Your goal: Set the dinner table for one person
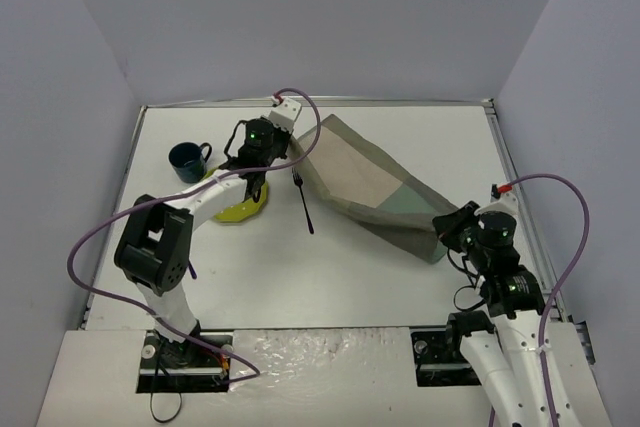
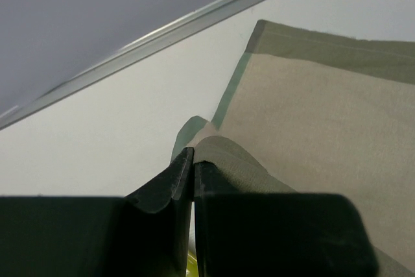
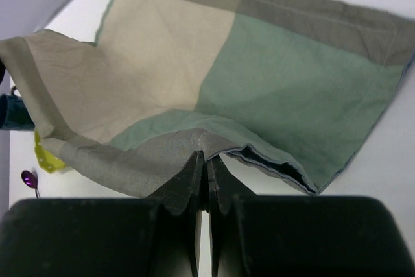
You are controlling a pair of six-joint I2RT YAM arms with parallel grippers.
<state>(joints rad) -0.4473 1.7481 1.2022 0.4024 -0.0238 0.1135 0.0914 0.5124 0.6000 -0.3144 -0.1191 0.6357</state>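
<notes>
1. While the big white worktop point(image 1: 400, 127) lies flat under everything, the cloth placemat point(image 1: 365, 182) is held partly lifted over it between both arms.
2. The left fingers point(image 2: 162, 189) pinch the near left corner; the right fingers point(image 3: 181, 186) pinch a near edge.
3. I think both should pull it tight, lower it together, and miss the fork point(image 1: 303, 202) and yellow plate point(image 1: 240, 209).
4. No words or labels show anywhere.

one placemat point(image 1: 362, 175), fork point(image 1: 303, 203), mug point(image 1: 186, 160), plate point(image 1: 238, 211)
</notes>
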